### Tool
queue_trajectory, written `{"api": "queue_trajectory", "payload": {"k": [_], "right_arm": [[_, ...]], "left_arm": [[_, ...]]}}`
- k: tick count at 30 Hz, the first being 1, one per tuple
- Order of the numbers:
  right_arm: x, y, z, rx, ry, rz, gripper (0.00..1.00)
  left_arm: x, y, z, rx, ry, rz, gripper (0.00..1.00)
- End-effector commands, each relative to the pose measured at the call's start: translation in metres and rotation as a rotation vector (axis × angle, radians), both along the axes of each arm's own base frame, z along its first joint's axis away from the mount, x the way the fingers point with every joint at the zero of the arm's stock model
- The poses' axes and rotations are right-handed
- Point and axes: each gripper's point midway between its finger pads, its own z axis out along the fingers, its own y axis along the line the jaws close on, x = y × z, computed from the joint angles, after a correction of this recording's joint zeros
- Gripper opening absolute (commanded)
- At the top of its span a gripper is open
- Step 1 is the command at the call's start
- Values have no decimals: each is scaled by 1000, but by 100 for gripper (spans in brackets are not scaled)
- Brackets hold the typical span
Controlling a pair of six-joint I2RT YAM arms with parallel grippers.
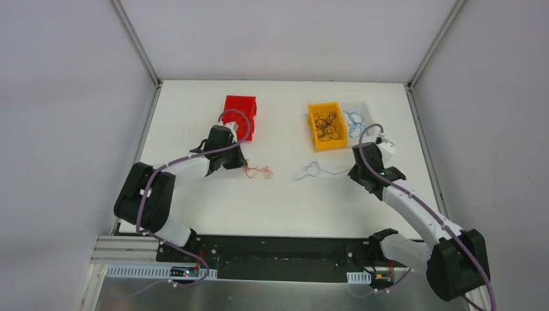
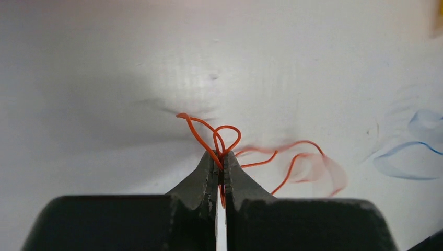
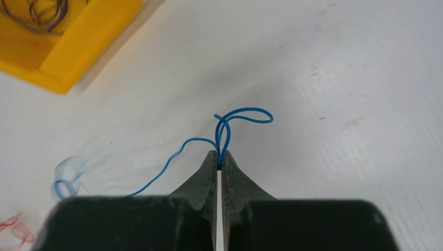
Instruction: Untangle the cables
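Jaws of the left gripper (image 2: 220, 162) clenched on the orange wire (image 2: 228, 126); right gripper (image 3: 219, 159) likewise on the blue wire (image 3: 251, 110), wires apart on the table (image 1: 285, 207). Hazard: thin loops slipping from the tips under a quick pull

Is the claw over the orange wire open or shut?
Shut. In the left wrist view the left gripper has its jaws pressed together, with the orange wire pinched between them.

1. White table (image 1: 278, 207) fills the middle, pretty evenly lit.
2. Plain grey walls (image 1: 285, 32) at 9, 12 and 3 o'clock.
3. Metal struts (image 1: 135, 42) run off toward 11 and 1.
4. Shiny metal plate (image 1: 259, 295) at 6.
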Motion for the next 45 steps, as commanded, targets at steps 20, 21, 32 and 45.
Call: {"api": "queue_trajectory", "payload": {"k": [20,21,32,45], "right_arm": [[33,-47,118,9,-276,-118,0],[36,-50,130,-5,-293,-125,0],[92,-70,196,-45,-405,-232,0],[166,-89,153,-136,-299,-304,0]], "left_arm": [[9,47,75,-83,-337,269,0],[9,48,75,-82,-340,268,0],[7,48,81,-91,-365,262,0],[7,50,84,-88,-390,261,0]]}}
